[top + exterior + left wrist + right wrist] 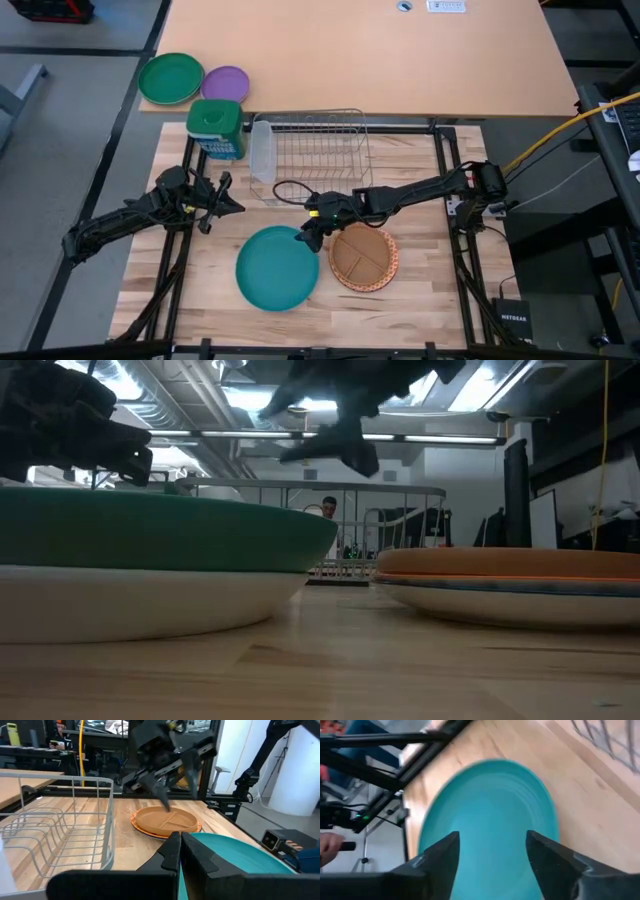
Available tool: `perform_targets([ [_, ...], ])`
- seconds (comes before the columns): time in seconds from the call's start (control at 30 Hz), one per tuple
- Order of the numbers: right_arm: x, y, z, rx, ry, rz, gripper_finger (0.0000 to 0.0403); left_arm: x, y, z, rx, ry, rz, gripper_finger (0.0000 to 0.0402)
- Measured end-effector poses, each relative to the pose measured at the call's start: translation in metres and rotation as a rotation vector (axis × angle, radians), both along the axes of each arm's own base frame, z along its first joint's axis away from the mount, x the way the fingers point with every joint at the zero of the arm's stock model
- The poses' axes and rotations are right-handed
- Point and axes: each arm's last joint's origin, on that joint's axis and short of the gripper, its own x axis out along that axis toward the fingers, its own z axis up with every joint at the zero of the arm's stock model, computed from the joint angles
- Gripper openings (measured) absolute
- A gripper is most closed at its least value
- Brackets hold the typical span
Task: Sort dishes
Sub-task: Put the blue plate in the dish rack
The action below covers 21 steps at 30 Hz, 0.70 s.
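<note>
A teal plate (277,268) lies on a white plate (130,600) at the table's near middle. To its right, a brown divided plate (362,255) lies on an orange-red plate (392,262). My right gripper (308,238) is open and empty, above the teal plate's right far rim. In the right wrist view (492,852) its fingers stand apart over the teal plate (495,810). The low view shows it (330,445) well above the plates. My left gripper (228,197) is shut and empty, held above the table left of the dish rack; it also shows in its wrist view (179,847).
A wire dish rack (310,150) stands at the far middle, with a green tub (217,128) to its left. A bright green plate (170,78) and a smaller purple plate (226,83) lie on the table behind. A dark frame (447,180) borders the work area.
</note>
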Motion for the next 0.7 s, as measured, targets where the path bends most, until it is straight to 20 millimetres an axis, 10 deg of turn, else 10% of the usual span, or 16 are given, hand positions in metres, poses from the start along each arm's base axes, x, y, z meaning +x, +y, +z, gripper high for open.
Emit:
perform_targets([
  [0.7, -0.004, 0.001, -0.047, 0.056, 0.297, -0.073, 0.0237, 0.001, -0.002, 0.0, 0.005, -0.001, -0.017, 0.0004],
])
